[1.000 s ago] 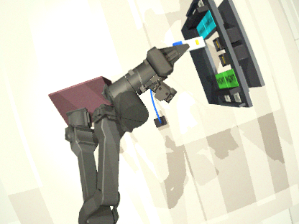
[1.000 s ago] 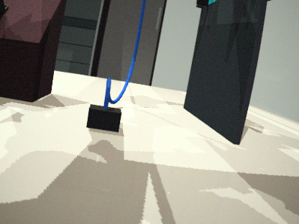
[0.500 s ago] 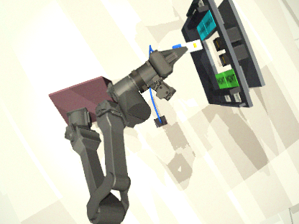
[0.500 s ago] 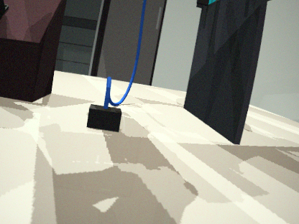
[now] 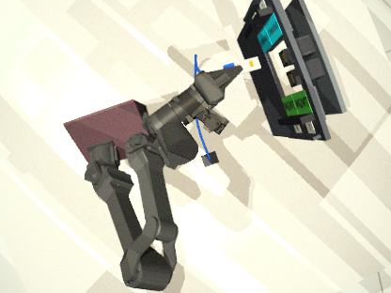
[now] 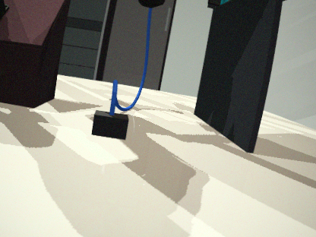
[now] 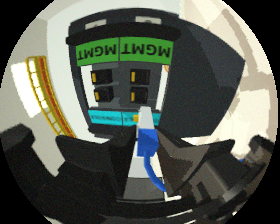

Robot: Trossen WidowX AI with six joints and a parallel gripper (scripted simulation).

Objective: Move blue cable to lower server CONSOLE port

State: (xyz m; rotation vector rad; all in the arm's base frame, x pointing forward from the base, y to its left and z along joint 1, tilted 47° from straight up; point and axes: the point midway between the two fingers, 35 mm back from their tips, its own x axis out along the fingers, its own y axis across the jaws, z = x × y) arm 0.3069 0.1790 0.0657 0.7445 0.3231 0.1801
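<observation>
One dark arm [image 5: 157, 191] bent from the maroon block [image 5: 85, 127] [image 6: 34, 14] at left of the frame. Near the center, the blue cable [image 5: 202, 134] [image 6: 146, 59] [image 7: 152, 175] ran up from a small black block [image 5: 211, 157] [image 6: 110, 125]. Above it, the gripper [image 5: 241, 68] [image 7: 144, 127] clasped the plug [image 5: 251, 64] [image 7: 145, 119], whose clear tip showed outside the ports, before the dark rack [image 5: 265, 92] [image 6: 235, 67] [image 7: 205, 85] at upper right.

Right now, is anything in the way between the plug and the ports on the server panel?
Nothing visible. The tool is shut on the plug, whose front end points at the server panel without any object showing between.
</observation>
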